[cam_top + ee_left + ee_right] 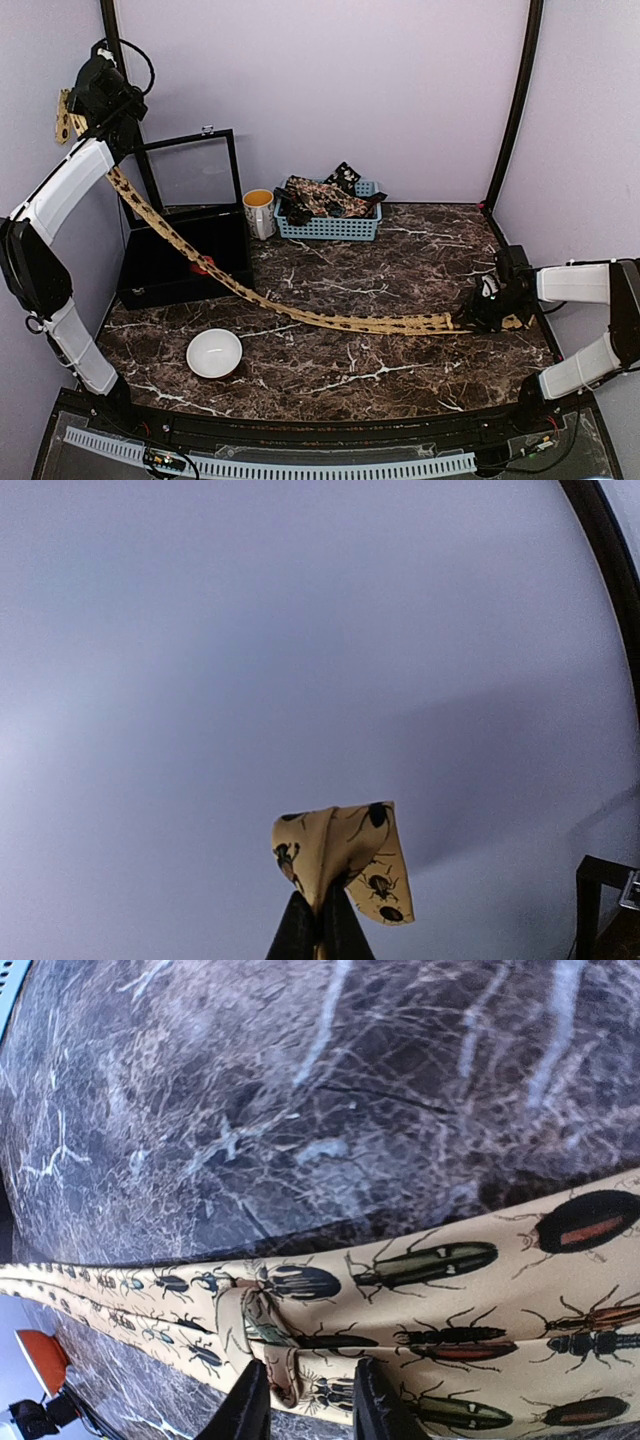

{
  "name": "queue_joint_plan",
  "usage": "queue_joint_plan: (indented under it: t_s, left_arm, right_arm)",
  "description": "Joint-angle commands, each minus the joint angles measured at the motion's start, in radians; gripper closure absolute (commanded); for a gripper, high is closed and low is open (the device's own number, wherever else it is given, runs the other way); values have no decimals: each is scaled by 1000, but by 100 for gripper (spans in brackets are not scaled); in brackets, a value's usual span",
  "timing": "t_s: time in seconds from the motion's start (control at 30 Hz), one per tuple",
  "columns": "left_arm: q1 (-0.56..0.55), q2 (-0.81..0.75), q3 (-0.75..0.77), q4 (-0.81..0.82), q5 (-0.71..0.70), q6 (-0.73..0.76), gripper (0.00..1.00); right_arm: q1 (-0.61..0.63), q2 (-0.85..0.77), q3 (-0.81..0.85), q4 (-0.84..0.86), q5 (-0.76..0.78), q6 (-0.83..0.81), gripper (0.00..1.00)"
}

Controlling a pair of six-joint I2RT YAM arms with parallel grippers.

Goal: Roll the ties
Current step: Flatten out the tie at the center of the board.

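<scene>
Top external view: the mustard beetle-print tie point(300, 315) hangs stretched, its narrow end pinched high by the left gripper point(320, 910). Its wide end lies on the marble table point(400, 260) between the right gripper point(308, 1385) fingers; whether they clamp it, I cannot tell. 0 ties look rolled, and the dark ties point(325, 195) wait in the blue basket point(330, 230).

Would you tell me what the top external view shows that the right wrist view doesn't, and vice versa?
Only the top view: the left claw pinching the mustard tie high by the wall, the white bowl, the mug. Only the right wrist view: the tie's beetle print and keeper loop up close. Both: the tie on the marble table, the right claw at it.
</scene>
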Motion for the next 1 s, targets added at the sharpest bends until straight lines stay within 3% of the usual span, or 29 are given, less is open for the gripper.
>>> queue_joint_plan:
  t_s: [0.0,0.17,0.27,0.4,0.6,0.87,0.97]
  left_arm:
    - [-125,-3,-71,128,-27,101,100]
    - [-240,100,-151,804,-176,695,100]
    - [-303,150,-176,1056,-215,879,100]
    - [-418,161,-199,909,-215,743,100]
    - [-557,259,-84,738,-214,693,96]
    - [-622,276,-36,639,-136,656,100]
    - [-620,272,10,514,-36,575,93]
  right_arm:
    - [-8,-33,-13,-23,-19,1,67]
    - [-7,-59,31,-39,-36,-10,64]
    - [-8,-69,46,-44,-48,-10,63]
    - [-6,-86,58,-45,-61,-12,60]
    - [-8,-80,67,-53,-64,-30,58]
    - [-8,-89,73,-62,-64,-36,58]
    - [-8,-86,70,-57,-69,-31,58]
